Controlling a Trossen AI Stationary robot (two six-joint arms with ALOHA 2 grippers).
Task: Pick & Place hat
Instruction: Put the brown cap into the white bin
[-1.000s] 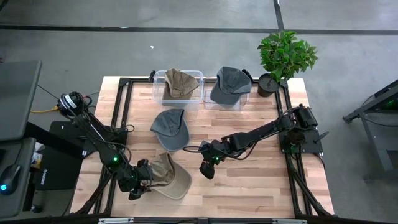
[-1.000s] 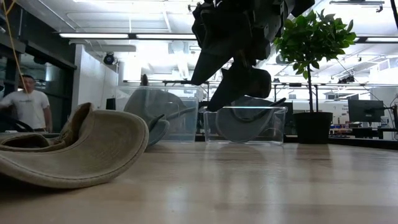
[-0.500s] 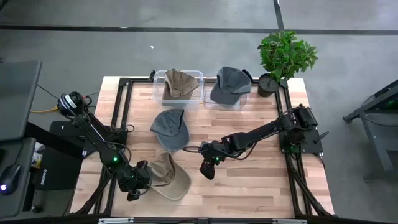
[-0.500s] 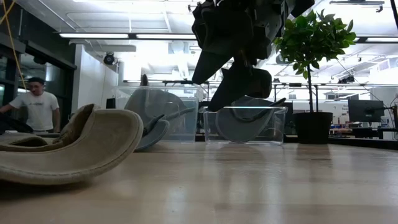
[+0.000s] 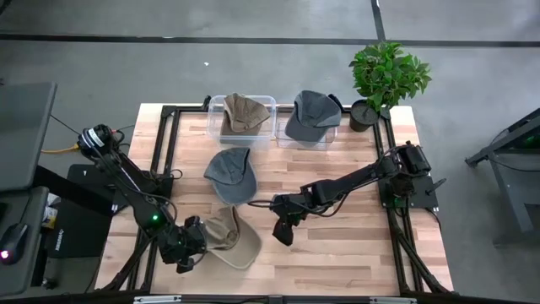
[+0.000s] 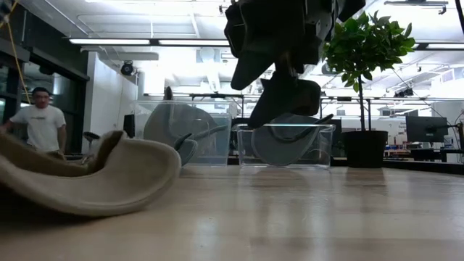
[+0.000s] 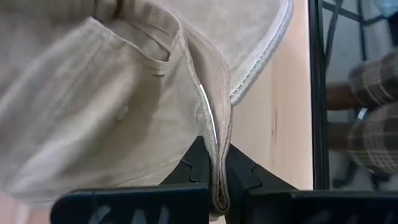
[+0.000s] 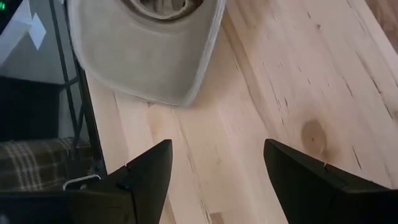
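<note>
High view gives you the whole wooden surface [image 5: 354, 241]: your left gripper [image 5: 187, 247] sits at the near left corner with its jaws pinched tight on the back edge of the tan hat [image 5: 229, 237], which lies beside it on the boards. From the left wrist view you can see that grip plainly, both dark fingers [image 7: 198, 163] squeezed together with a fold of the tan fabric caught between them. Low view shows you the same hat [image 6: 101, 177] with its held end raised off the boards and its brim end resting down.

Your right gripper [image 5: 284, 230] hangs over the middle of the surface, well apart from the tan hat, with its jaws spread wide and nothing in them; the right wrist view shows bare wood between the two fingers [image 8: 144, 177].

A grey hat [image 5: 231, 173] lies loose near the centre. At the far edge you have two clear bins, one [image 5: 218, 127] holding another tan hat [image 5: 245, 111], the other [image 5: 288, 139] a grey hat [image 5: 312, 114]. A potted plant [image 5: 386, 76] stands at the far right corner. A person [image 6: 32, 123] stands in the room behind.
</note>
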